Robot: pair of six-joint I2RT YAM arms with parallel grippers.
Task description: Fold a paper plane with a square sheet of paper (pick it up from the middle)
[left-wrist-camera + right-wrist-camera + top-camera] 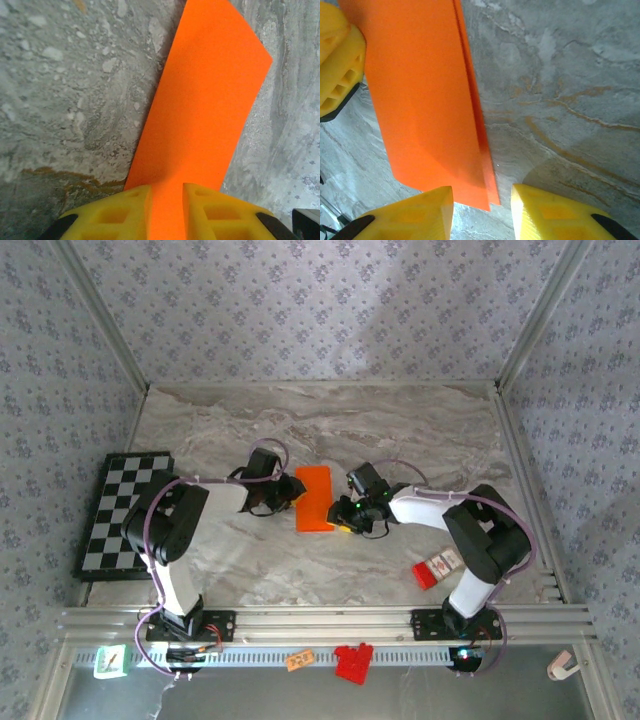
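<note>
The marbled tabletop [400, 430] is seen at the centre of the overhead view, and on it, just left of the middle, the square sheet of paper [314, 496] is found doubled over into a narrow upright rectangle. At the lower middle of the right wrist view its two layers are seen lying slightly offset along the long edge. The left pincer [166, 192] is part open over the sheet's left edge, the orange paper lying flat under its yellow fingers. The right pincer [482, 192] is held open, with the sheet's near corner lying between its fingers. The first centre fold is judged to be in hand. Next, the two layers are likely to need aligning and the crease pressing flat before any corners are turned in.
</note>
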